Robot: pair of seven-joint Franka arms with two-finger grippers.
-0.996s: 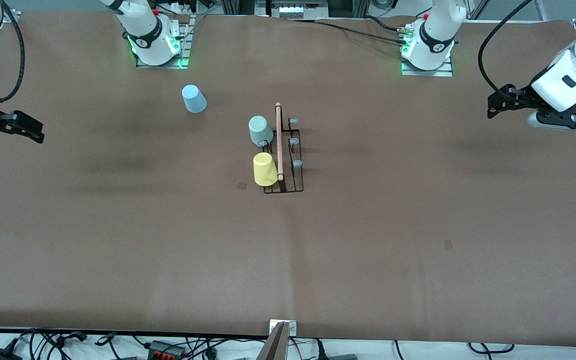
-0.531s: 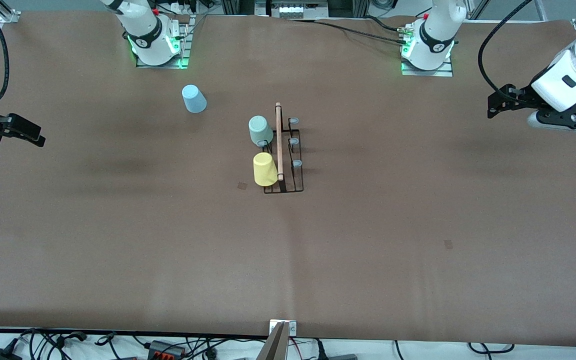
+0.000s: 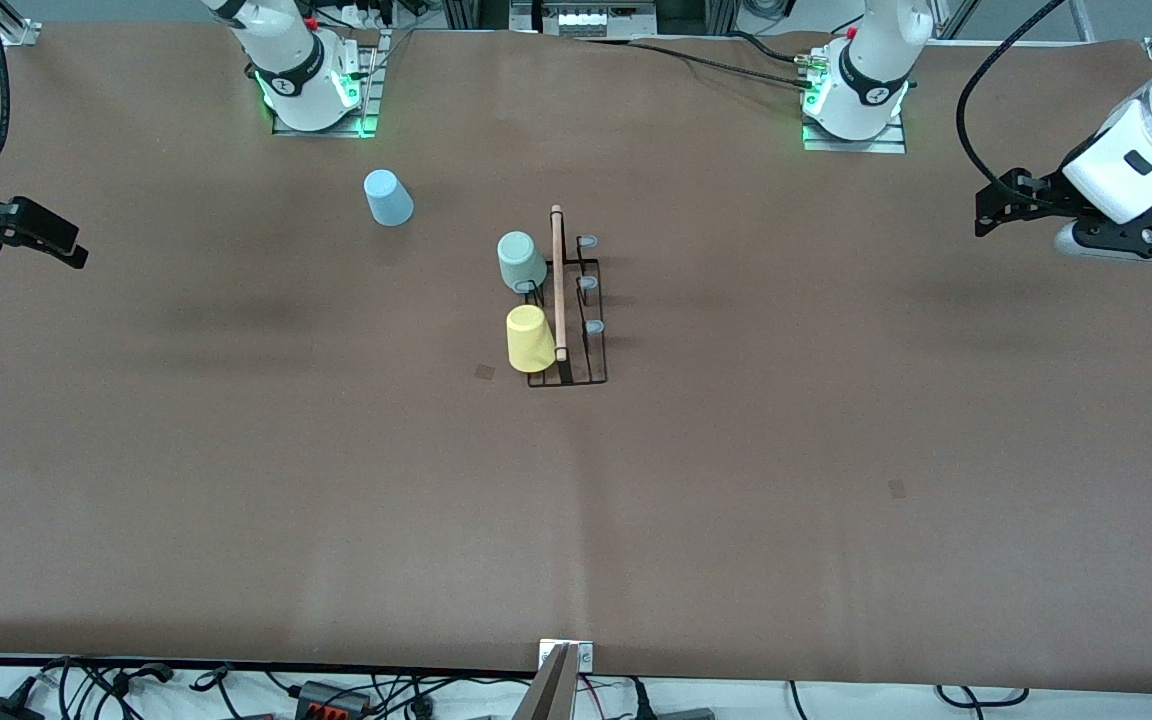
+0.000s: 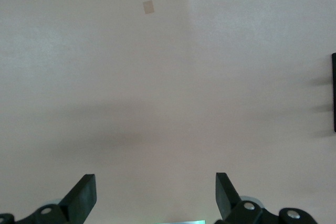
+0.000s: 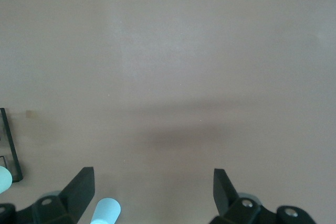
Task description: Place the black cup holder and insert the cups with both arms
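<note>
The right claw (image 3: pixel 21 228), at the right arm's end of the desk (image 3: pixel 736 480), is drifting up and outward compared with a second ago, carrying nothing, and its fingers are standing wide apart, as the right wrist view shows (image 5: pixel 152 192). That retreat is suggesting the right arm is finishing a placement and clearing away from the middle rather than going in for a grab. The left claw (image 3: pixel 998 205) is hanging over the left arm's end of the desk, unmoved over the same second, so that arm is waiting; its fingers are also spread apart and empty (image 4: pixel 155 195). The cup holder (image 3: pixel 568 300) is standing upright in the middle of the desk, exactly where it was, so the placing part is looking done. Counting the cups, there are three: the mint cup (image 3: pixel 520 261) and the yellow cup (image 3: pixel 529 338) are sitting upside down on the holder's pegs, on the side facing the right arm's end, while the blue cup (image 3: pixel 388 197) is standing alone on the desk, farther from the front camera and well apart from the holder. Four grey-tipped pegs are showing bare, one between the two cups. So two of three cups are looking inserted, and the blue one is probably next.
</note>
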